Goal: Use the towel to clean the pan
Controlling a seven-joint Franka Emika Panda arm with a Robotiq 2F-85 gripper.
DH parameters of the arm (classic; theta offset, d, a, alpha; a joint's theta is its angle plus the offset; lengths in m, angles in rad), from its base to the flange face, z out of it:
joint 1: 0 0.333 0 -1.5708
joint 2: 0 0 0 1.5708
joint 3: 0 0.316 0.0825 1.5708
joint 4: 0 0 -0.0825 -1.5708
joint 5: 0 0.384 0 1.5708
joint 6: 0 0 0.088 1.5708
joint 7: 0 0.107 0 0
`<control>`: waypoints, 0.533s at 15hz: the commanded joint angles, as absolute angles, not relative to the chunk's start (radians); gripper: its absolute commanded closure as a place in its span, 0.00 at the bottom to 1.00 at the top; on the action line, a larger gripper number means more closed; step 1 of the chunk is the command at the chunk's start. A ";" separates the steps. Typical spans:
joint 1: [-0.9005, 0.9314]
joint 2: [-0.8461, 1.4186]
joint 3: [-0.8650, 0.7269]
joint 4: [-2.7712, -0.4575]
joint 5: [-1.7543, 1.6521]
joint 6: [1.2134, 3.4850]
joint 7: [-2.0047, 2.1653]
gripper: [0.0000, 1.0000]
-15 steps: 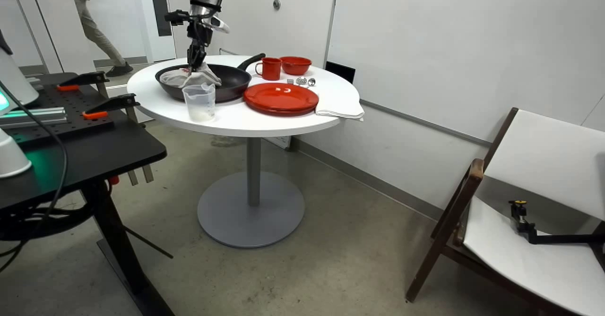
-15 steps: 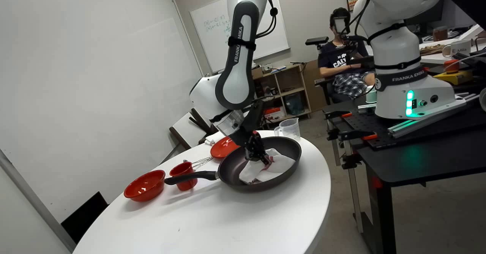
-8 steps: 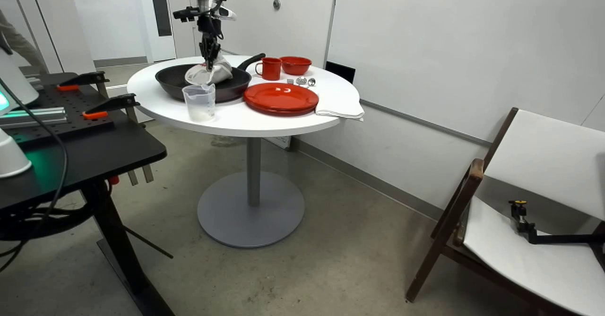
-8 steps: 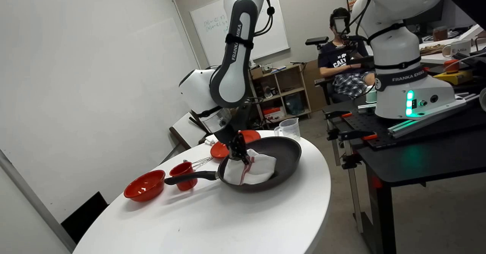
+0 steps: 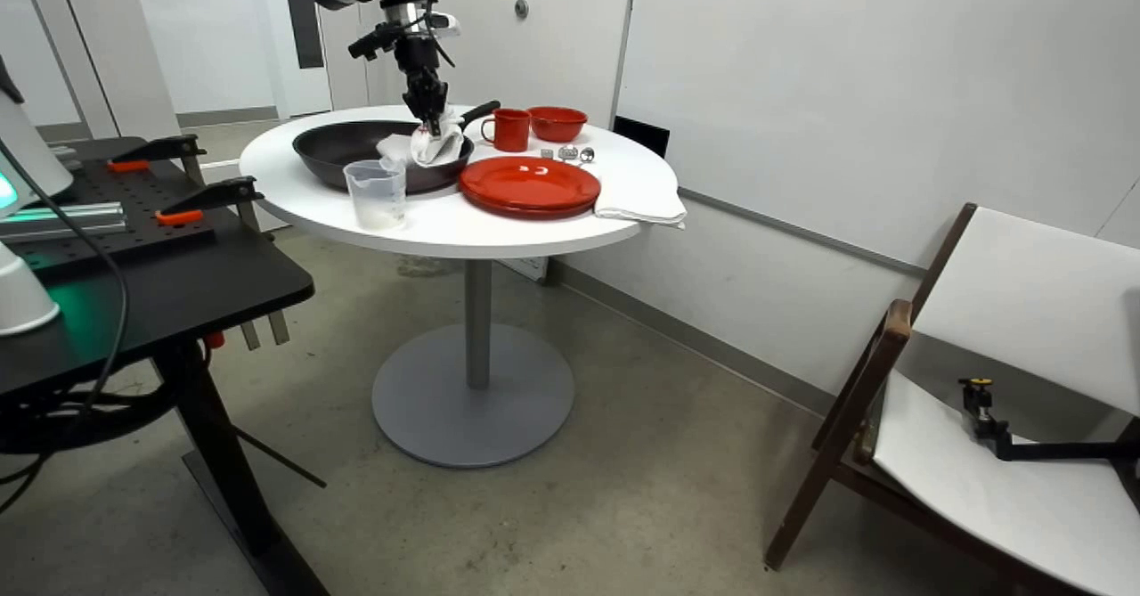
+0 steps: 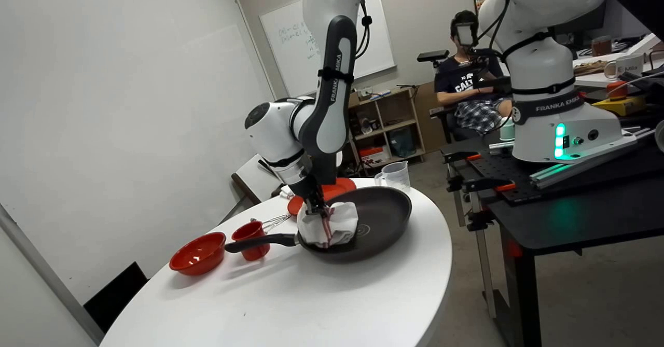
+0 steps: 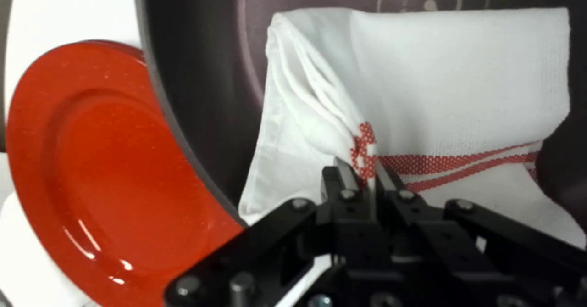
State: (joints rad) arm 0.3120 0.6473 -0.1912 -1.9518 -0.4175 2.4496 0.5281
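The black pan [image 6: 389, 217] rests on the round white table, its long handle [image 6: 264, 241] pointing toward the red mug. Inside it, at the handle side, lies the white towel [image 7: 458, 77] with red stripes. My gripper [image 7: 363, 173] is shut on a gathered, red-striped fold of the towel, which is pinched between the fingertips. In both exterior views the gripper [image 5: 434, 128] points down into the pan, with the towel [image 6: 340, 225] bunched around its tips. The towel's near corner reaches the pan's wall beside the red plate. The pan floor under the towel is hidden.
Stacked red plates [image 5: 530, 184] stand close against the pan's rim, partly over a white cloth [image 5: 643, 208]. A clear measuring cup [image 5: 376, 197] is beside the pan. Near the handle are a red mug [image 6: 251, 233], a red bowl [image 6: 198, 253] and a whisk [image 6: 276, 221].
My gripper has dragged the towel across the pan toward the handle side, baring the opposite part of the pan floor. The grip on the towel has stayed; pan and dishes have not moved.
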 commanded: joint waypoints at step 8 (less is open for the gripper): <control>0.259 0.653 -0.219 -2.006 -0.366 2.386 0.609 0.95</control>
State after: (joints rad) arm 0.2915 0.6699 -0.2510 -1.9816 -0.4299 2.4316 0.5991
